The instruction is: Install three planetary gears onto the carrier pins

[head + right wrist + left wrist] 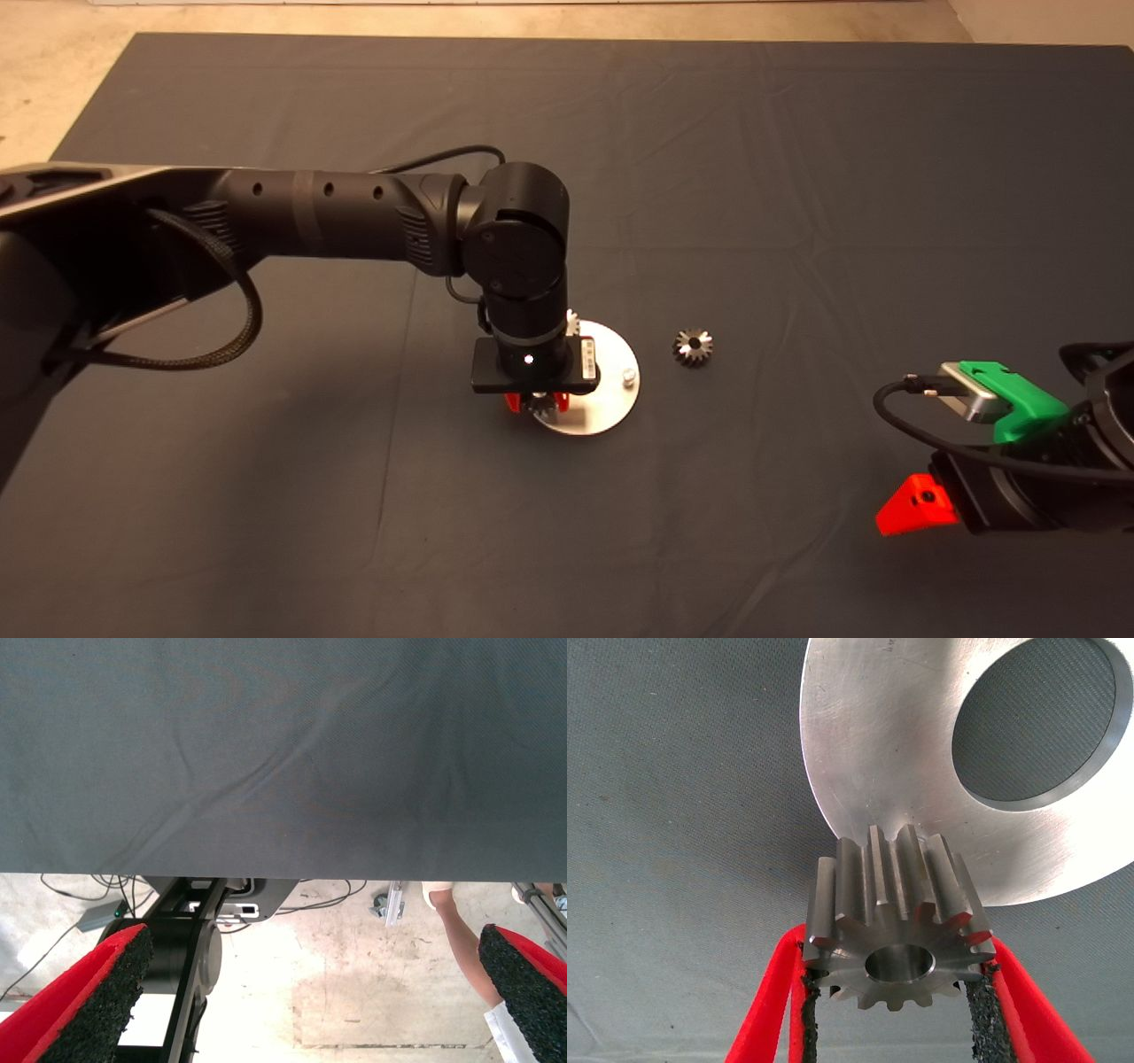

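Left end effector (897,992) is down over the near edge of the flat round silver-white metal disc (611,390), red fingers (769,1010) clamped on one small silvery-grey toothed metal gear (895,926) with a dark centre hole; black pads touch the gear on both sides. In the left wrist view the gear is beside the disc rim, clear of its large centre hole; contact with the disc can't be told. One short silver peg (629,376) stands bare on the disc's right side. A second gear (572,321) peeks out at the disc's far edge, mostly hidden behind the wrist. A third gear (693,346) lies loose on the dark mat (797,177) covering the tabletop, near the disc's right. Right end effector (310,992) is parked at the lower right edge, fingers spread wide, nothing between them. A person's leg (461,939) shows on the floor beyond the mat.
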Tool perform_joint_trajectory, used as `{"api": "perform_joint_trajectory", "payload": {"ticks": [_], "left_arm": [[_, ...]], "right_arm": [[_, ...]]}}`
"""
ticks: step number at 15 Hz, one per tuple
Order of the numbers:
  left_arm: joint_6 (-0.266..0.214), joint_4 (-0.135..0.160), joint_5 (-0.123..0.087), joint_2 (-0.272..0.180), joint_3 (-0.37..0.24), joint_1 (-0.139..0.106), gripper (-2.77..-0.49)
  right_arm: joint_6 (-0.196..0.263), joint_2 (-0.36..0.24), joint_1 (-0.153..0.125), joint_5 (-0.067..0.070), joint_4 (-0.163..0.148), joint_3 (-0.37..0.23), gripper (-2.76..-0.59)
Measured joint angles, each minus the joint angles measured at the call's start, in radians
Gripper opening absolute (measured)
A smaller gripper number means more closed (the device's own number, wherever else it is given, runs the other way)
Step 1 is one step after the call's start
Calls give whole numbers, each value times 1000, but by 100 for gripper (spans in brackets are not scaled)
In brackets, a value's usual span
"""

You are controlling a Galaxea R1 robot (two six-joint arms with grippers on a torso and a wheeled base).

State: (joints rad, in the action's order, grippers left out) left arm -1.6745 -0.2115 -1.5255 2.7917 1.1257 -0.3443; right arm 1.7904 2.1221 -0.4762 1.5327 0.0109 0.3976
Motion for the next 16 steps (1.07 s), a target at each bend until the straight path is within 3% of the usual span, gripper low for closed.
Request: {"api": "perform_joint_trajectory", "payload": {"ticks": [16], "left_arm": [[-23, 8, 0, 9, -23, 0, -240]], "right_arm": [[0, 0, 0, 0, 0, 0, -61]]}}
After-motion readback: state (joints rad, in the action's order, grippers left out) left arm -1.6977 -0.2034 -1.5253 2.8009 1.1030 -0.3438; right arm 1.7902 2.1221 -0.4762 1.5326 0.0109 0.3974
